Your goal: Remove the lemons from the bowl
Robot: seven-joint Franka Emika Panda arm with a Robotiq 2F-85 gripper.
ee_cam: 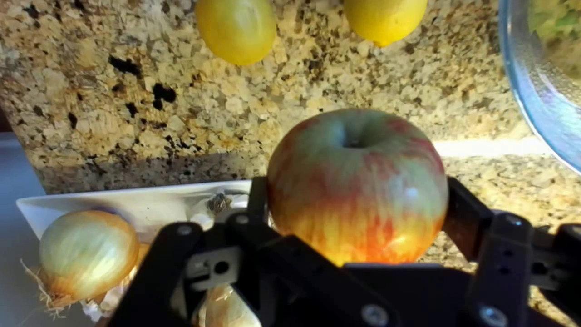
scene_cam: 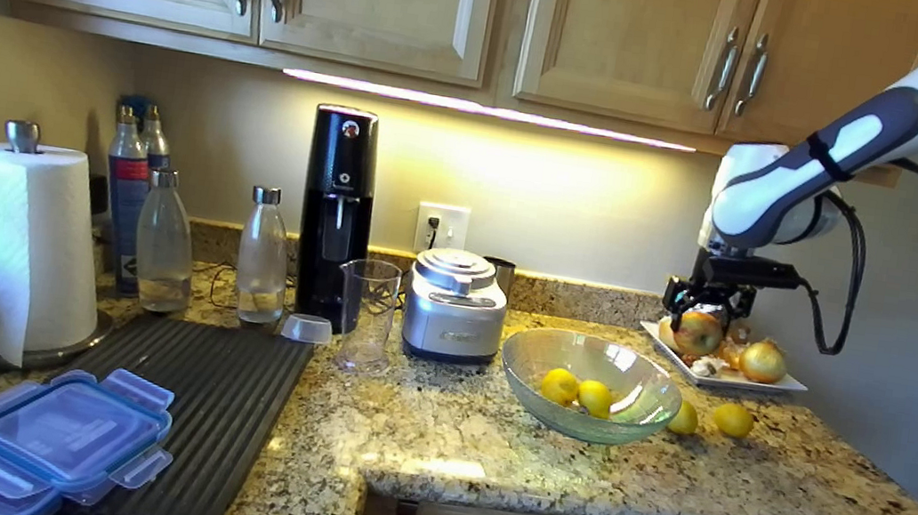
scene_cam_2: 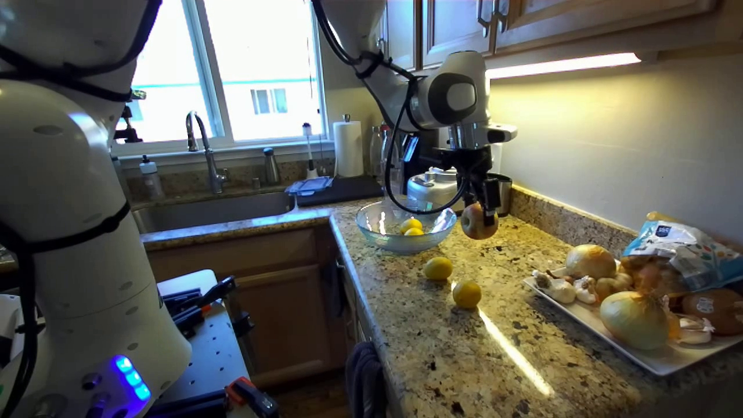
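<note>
2 lemons (scene_cam: 559,386) in the glass bowl (scene_cam: 525,393), side by side; 2 loose lemons (scene_cam_2: 438,269) on the granite counter (scene_cam_2: 429,342) near it, w/ a gap btwn them; gripper (ee_cam: 357,200) pinching an apple (scene_cam_2: 478,223) from both sides, up off the counter per both ext views; dimpled end of apple shows in wrist view; white tray (ee_cam: 154,202) w/ onions (scene_cam_2: 633,319) + garlic (scene_cam_2: 560,290) sits on the counter too, apart from bowl & loose lemons; silver appliance (scene_cam: 454,324) near bowl; paper towel roll (scene_cam: 24,250) well apart from it.
</note>
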